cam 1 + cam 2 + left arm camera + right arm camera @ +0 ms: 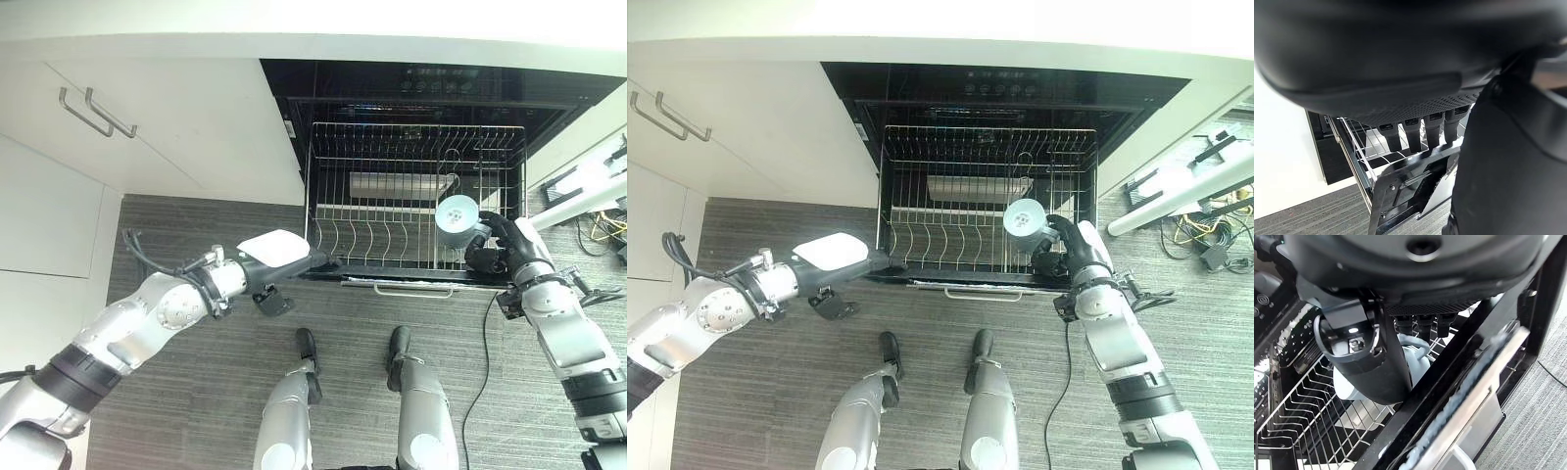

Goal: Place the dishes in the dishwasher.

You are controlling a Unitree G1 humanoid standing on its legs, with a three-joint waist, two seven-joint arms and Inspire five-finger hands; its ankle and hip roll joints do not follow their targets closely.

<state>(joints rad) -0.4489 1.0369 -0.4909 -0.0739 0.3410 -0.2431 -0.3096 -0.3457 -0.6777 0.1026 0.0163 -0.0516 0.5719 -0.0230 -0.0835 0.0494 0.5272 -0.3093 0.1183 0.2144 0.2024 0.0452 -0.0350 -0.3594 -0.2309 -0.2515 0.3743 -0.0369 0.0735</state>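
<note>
We see the dishwasher standing open under the white counter, with its wire rack pulled out over the grey striped floor. We take the rack as our landmark.

Our right hand sits at the rack's front right corner, its fingers and thumb curled round a pale grey mug. The mug is held above the rack's right end, tipped so that its round end faces up toward the head camera. In the right wrist view the mug shows past the dark thumb, its looped handle just below the row of fingers, and the rack's wires lie beneath it. We cannot tell whether the mug touches the wires or hangs just clear of them.

Our left hand reaches to the rack's front left corner. In the left wrist view its fingers run out straight, side by side, and rest on the rack's dark front rail; they hold nothing.

A bright metal pull handle runs along the rack's front edge, between the two hands. To the left of the rack stand white cabinet doors with two bar handles.
</note>
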